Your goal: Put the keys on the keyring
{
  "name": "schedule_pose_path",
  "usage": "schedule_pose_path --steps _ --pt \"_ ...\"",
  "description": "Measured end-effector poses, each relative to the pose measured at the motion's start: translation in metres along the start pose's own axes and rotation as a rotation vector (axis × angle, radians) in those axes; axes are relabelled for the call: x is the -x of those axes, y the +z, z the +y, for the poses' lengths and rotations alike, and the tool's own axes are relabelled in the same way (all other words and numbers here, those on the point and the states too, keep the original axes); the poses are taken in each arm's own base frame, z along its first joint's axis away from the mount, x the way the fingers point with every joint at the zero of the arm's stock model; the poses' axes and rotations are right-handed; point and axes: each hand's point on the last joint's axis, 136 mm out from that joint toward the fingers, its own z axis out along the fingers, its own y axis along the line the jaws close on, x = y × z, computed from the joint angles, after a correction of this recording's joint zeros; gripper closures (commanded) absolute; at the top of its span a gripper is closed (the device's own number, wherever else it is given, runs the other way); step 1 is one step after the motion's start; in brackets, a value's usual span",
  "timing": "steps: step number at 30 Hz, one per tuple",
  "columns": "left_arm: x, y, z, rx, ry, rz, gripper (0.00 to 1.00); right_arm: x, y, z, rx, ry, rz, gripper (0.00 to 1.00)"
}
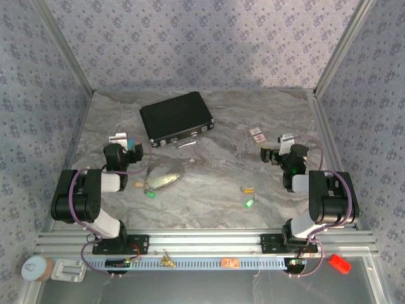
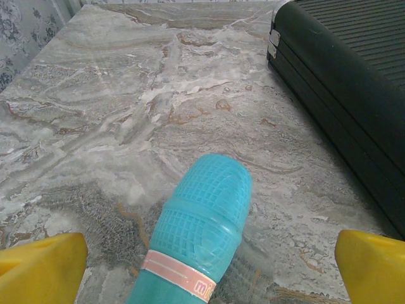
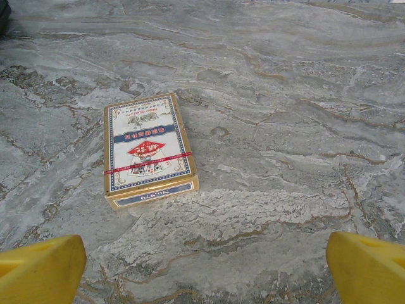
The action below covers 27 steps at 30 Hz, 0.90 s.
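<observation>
The keyring (image 1: 166, 175) is a thin silvery chain lying in a floppy oval on the marble table, left of centre. A green-headed key (image 1: 150, 195) lies at its near-left end. Right of centre lie a yellow-headed key (image 1: 247, 189) and another green one (image 1: 250, 202). My left gripper (image 1: 123, 147) hovers left of the chain, open; its yellow fingers (image 2: 41, 266) stand wide apart on either side of a teal cylindrical stick (image 2: 202, 234), without touching it. My right gripper (image 1: 276, 152) is open over bare table, yellow fingers (image 3: 367, 269) spread, nothing between them.
A closed black case (image 1: 176, 118) lies at the back, its side (image 2: 342, 82) close to the right of the left gripper. A boxed deck of cards (image 3: 147, 149) lies ahead-left of the right gripper. Patterned walls enclose the table on three sides.
</observation>
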Motion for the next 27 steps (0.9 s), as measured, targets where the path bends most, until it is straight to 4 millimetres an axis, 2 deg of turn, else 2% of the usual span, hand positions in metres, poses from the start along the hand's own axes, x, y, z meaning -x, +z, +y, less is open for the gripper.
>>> schedule_pose_path --steps 12,16,18,23,27 --pt "0.000 0.000 0.000 -0.015 -0.004 0.002 0.00 0.000 0.000 -0.001 -0.002 0.005 0.000 0.01" --pt "0.000 -0.004 -0.005 -0.053 0.008 0.029 0.00 0.000 -0.004 -0.002 -0.014 0.008 0.025 0.01" --pt "0.013 -0.011 -0.007 -0.060 0.010 0.023 0.00 0.011 -0.010 -0.004 -0.038 0.009 0.029 0.01" --pt "0.071 -0.040 -0.005 -0.064 -0.053 -0.082 0.00 0.066 -0.034 -0.006 -0.080 0.095 -0.043 0.02" --pt "0.096 -0.061 -0.008 -0.099 -0.167 -0.090 0.00 0.079 -0.051 0.003 -0.067 0.225 -0.006 0.11"
